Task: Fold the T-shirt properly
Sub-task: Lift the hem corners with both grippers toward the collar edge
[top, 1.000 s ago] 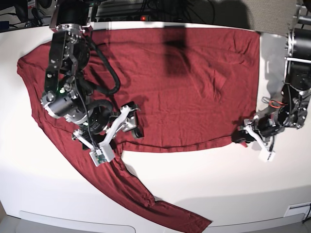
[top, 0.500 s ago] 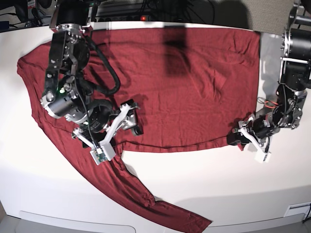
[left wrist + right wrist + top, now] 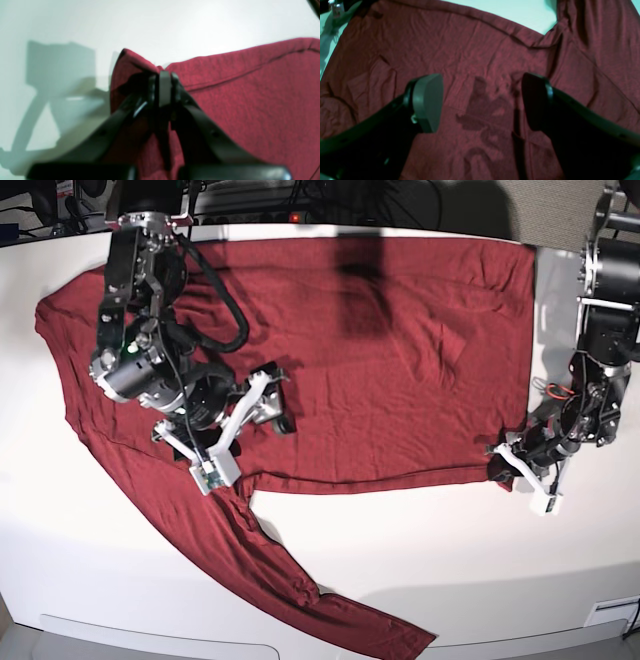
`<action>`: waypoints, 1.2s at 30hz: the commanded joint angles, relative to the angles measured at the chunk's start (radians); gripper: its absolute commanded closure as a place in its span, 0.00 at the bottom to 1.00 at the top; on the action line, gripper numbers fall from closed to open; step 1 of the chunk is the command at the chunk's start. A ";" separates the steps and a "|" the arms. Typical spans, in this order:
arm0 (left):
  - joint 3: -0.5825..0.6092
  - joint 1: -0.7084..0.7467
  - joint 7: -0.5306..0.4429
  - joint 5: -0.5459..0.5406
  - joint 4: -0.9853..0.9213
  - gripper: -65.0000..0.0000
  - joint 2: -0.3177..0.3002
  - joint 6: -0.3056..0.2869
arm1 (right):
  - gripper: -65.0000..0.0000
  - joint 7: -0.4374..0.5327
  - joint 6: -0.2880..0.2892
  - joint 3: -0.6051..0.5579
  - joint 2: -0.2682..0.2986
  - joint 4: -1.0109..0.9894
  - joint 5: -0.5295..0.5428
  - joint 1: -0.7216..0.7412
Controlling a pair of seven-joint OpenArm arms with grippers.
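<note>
The maroon T-shirt (image 3: 380, 350) lies spread flat on the white table (image 3: 400, 550), one long sleeve (image 3: 330, 600) trailing toward the front edge. In the base view my left gripper (image 3: 497, 467) sits at the shirt's lower right hem corner. The left wrist view shows that gripper (image 3: 162, 77) shut, with a bunched fold of the T-shirt (image 3: 250, 100) pinched between the fingertips. My right gripper (image 3: 277, 402) hovers open over the shirt's lower left body, near the armpit. In the right wrist view its fingers (image 3: 427, 100) stand wide apart above wrinkled T-shirt cloth (image 3: 480, 62), holding nothing.
Cables and dark equipment (image 3: 300, 200) line the table's back edge. The left arm's base (image 3: 610, 280) stands at the right of the shirt. Bare table surrounds the trailing sleeve at the front, and the other sleeve (image 3: 60, 340) reaches the left side.
My left gripper has closed on the shirt's hem corner, which is now bunched up. The right arm has shifted slightly down and back, its gripper still open.
</note>
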 commanded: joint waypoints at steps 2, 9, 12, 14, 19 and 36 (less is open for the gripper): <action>-0.002 -0.029 -0.016 -0.007 0.010 1.00 -0.011 -0.007 | 0.27 0.026 0.004 0.002 0.002 0.020 0.016 0.019; -0.002 -0.029 -0.016 -0.008 0.035 1.00 -0.012 -0.007 | 0.27 0.082 0.004 0.002 0.002 0.020 0.034 0.027; -0.002 -0.029 -0.015 -0.008 0.065 1.00 -0.012 -0.007 | 0.27 0.088 0.003 0.002 0.002 0.020 0.064 0.036; -0.002 -0.029 -0.008 -0.008 0.090 1.00 -0.011 -0.007 | 0.27 0.089 0.005 0.002 0.002 0.020 0.074 0.043; -0.002 -0.029 0.041 -0.008 0.166 1.00 -0.012 -0.007 | 0.27 0.089 0.002 0.002 0.002 0.020 -0.031 0.071; -0.002 -0.017 0.056 -0.005 0.168 1.00 -0.012 -0.007 | 0.27 0.301 -0.104 0.002 0.003 -0.613 -0.306 0.421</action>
